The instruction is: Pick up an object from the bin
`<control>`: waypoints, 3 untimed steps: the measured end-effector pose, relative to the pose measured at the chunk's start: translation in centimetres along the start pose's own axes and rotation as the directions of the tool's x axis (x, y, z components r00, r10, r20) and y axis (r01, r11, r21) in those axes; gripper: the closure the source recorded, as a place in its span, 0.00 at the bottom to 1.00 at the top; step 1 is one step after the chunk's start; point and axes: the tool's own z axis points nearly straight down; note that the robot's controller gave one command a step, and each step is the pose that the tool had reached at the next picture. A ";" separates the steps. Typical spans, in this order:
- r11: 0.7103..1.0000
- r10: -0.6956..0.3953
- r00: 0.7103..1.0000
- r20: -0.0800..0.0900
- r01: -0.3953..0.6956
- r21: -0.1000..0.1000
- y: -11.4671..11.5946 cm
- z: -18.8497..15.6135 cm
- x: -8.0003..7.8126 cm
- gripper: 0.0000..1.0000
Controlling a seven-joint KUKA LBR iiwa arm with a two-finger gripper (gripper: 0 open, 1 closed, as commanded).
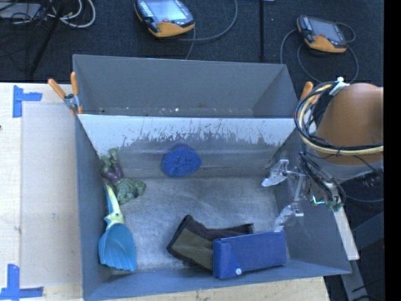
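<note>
The bin (188, 99) is plain grey, its far wall streaked with pale scratches. Near that wall lies a deep blue ball (181, 161). Along the left wall is a dull green and purple toy figure (120, 179), and by the near left corner a sky-blue scoop (117, 246) with a yellow-and-white handle. At the near edge are a black-brown pouch (194, 242) and a royal blue box (249, 254) with one white dot. The hand (280, 196) is silver.
</note>
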 end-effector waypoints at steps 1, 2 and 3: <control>1.000 -0.003 1.000 0.007 0.003 0.001 0.0 -0.3 -0.2 0.00; 0.997 -0.079 0.997 0.011 0.079 0.003 1.7 3.7 1.2 0.00; 0.956 -0.294 0.956 0.010 0.294 0.002 1.2 11.6 1.3 1.00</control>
